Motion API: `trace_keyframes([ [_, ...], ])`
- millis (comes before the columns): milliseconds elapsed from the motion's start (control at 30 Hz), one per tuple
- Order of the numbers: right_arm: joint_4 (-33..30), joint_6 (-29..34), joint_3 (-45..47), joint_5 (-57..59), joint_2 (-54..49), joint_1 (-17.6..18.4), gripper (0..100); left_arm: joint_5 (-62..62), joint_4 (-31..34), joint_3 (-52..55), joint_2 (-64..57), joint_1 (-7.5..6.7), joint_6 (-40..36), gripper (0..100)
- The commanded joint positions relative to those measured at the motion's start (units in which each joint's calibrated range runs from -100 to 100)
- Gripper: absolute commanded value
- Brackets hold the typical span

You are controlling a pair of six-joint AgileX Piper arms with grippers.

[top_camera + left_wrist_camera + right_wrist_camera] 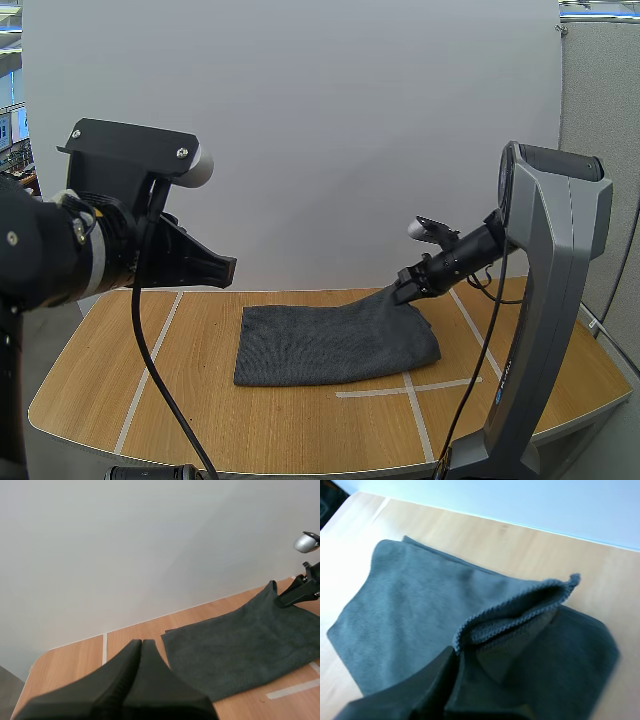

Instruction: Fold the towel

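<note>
- Table (300, 430): one, with a wooden top and rounded corners; it bears the towel and the tape.
- Arms: two. The left arm (60, 250) hangs over the table's left side. The right arm (550, 300) stands at the table's right side and reaches inward and down to the towel.
- Towel (330, 345): one, dark grey, at the middle of the table toward the back. Most of it lies flat. Its far right corner is raised off the wood, and there the stitched hem (510, 615) curls over a second layer of cloth.
- Right gripper (403, 291): one, closed on the towel's raised corner, with the hem pinched between its tips.
- Left gripper (141, 644): one, its two fingers pressed together into a single dark wedge with nothing between them. It hovers above the table's left part, apart from the towel's left edge.
- Tape (400, 390): several white strips on the wood. Two of them cross just in front of the towel's near right corner.
</note>
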Motion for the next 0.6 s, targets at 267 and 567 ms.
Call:
trace_keyframes([
  [267, -2.3, 1.7, 0.0, 1.5, -3.3, 3.9, 0, 3.4, 0.4, 0.4, -6.9, -0.30, -1.3, 0],
  [567, -5.3, 3.9, 0.0, 1.5, -3.3, 3.4, 100, 3.3, 0.6, 0.4, -6.9, -0.37, -1.3, 0],
])
